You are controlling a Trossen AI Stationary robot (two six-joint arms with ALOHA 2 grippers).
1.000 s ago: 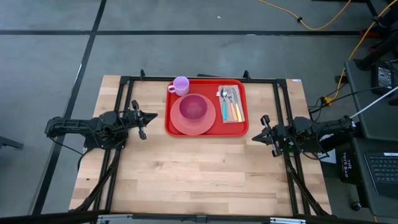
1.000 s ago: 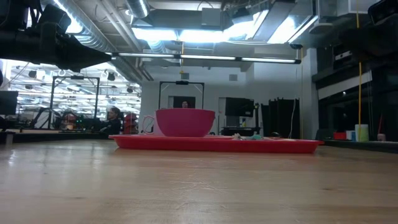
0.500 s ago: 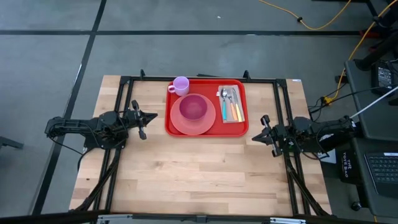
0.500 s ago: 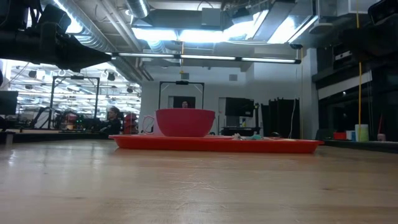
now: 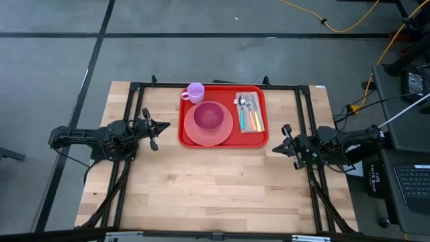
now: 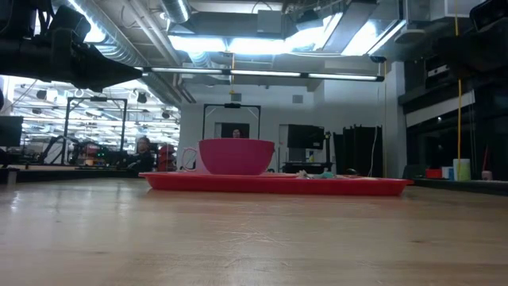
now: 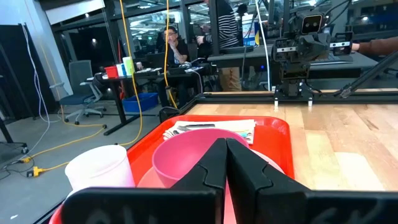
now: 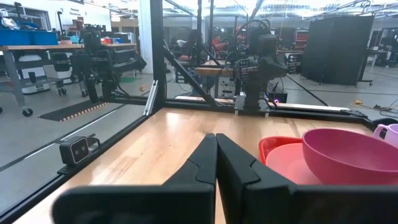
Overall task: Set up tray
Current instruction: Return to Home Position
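high view: left claw, right claw closed

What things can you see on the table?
Large red rectangular plastic tray: one, red, far middle of the wooden table
Round pink plate: one, pink, tray's left part
Round pink bowl: one, pink, on the plate
Small lilac cup: one, lilac, tray's far-left corner
Light brown napkin: one, tan, tray's right part
Cutlery: three, blue, orange, yellow handles, on the napkin
Left gripper: one, dark, shut, left of tray
Right gripper: one, dark, shut, right of tray
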